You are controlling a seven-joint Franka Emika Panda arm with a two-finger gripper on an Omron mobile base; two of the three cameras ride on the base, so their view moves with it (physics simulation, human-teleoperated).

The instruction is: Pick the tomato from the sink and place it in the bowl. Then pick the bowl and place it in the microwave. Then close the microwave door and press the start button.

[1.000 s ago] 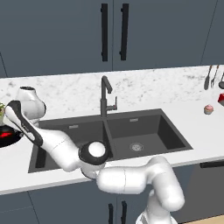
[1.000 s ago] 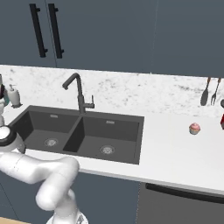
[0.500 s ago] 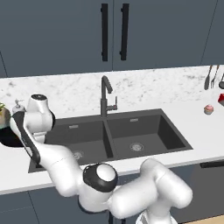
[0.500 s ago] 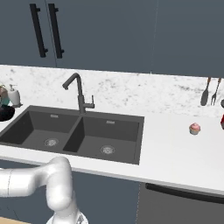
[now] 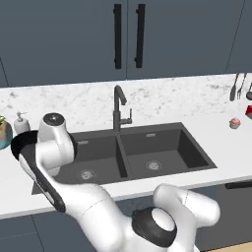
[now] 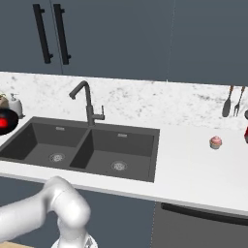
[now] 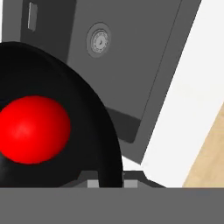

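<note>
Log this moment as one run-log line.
stage: carry bowl | tool: shut on bowl rim | tomato: in bowl | sink: below

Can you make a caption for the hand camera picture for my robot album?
Red tomato sits in the black bowl, pincer gripping its rim above the sink.

Glossy black bowl holds a smooth, shiny red tomato; matt dark sink, plain white counter.

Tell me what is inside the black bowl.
The red tomato sits inside the bowl. The bowl's floor under the tomato is covered, and its far side is out of frame.
</note>
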